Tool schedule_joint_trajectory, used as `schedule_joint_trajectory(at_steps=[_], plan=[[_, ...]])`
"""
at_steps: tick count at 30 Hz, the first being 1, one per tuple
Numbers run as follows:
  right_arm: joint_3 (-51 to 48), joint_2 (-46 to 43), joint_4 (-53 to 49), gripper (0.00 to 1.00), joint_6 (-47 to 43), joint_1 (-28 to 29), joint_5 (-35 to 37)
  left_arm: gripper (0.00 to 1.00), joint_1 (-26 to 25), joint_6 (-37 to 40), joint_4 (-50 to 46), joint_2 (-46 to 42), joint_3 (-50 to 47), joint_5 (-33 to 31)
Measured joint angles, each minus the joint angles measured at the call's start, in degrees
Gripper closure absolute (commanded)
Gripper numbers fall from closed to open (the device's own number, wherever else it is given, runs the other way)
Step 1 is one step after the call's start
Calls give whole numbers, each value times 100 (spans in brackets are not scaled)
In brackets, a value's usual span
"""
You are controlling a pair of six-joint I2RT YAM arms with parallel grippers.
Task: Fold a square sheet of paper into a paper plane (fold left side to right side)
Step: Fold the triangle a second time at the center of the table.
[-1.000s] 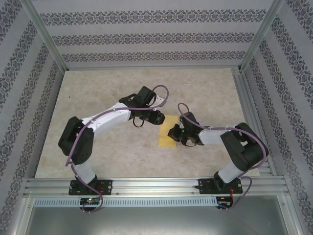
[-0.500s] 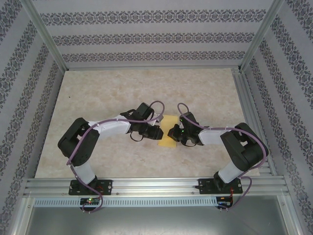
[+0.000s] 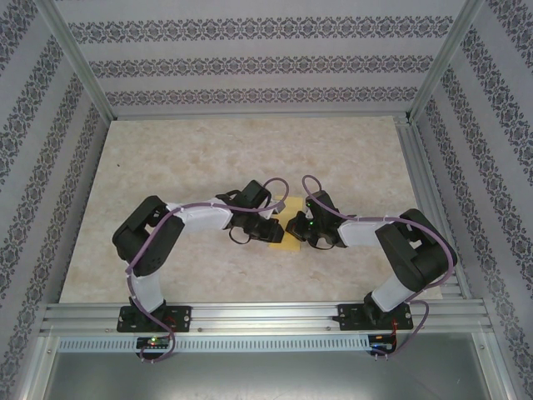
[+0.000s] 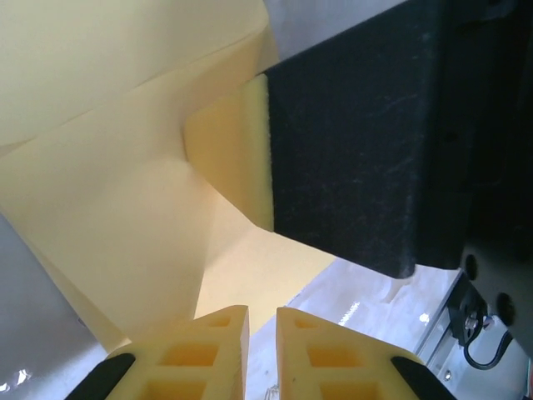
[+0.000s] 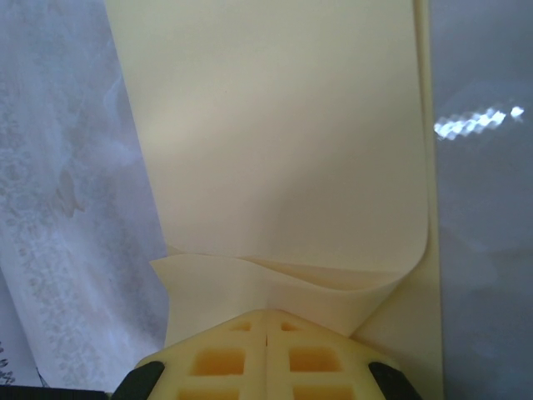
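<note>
Bases sit at the near edge of the counter (image 3: 166, 167). Both arms bend inward so that the two tools meet nose to nose about mid-counter, over the sheet (image 3: 287, 242). Right tool (image 5: 265, 325): fingers pressed together and clamped on the near edge of the sheet. The paper bunches into a shallow wave just ahead of the fingertips. One layer is lifted in a loose curl over a flat layer that runs on along the counter. Left tool (image 4: 262, 321): fingers almost together, with a thin slit between them. A corner of the sheet comes down to the tip of one finger; cannot tell whether any paper sits in the slit. Just beyond, the left wrist view shows a raised flap of yellow paper, and past it a black, rough-faced part of the right tool, close in. So the sheet is partly off the counter, held up between the two tools. In the top view a strip of it lies flat on their near side and a larger bit shows on their far side. Handling, judged: very light, thin and limp. It should buckle rather than slide when pushed, keep any crease it gets, and tear if the tools pull against each other. The matte surface should not slip from soft pads. Best hold: a shallow bite at an edge or corner, on the top layer only, with the lower layer pinned flat. Risk: pinching both layers and skewing the left-to-right fold.
</note>
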Motion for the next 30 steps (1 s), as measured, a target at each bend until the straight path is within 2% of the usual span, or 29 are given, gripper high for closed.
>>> schedule_joint_trajectory(at_steps=[30], plan=[[2,-2,-9,100,-87,-2,0,84,0,201,-107,212,-116,-262]])
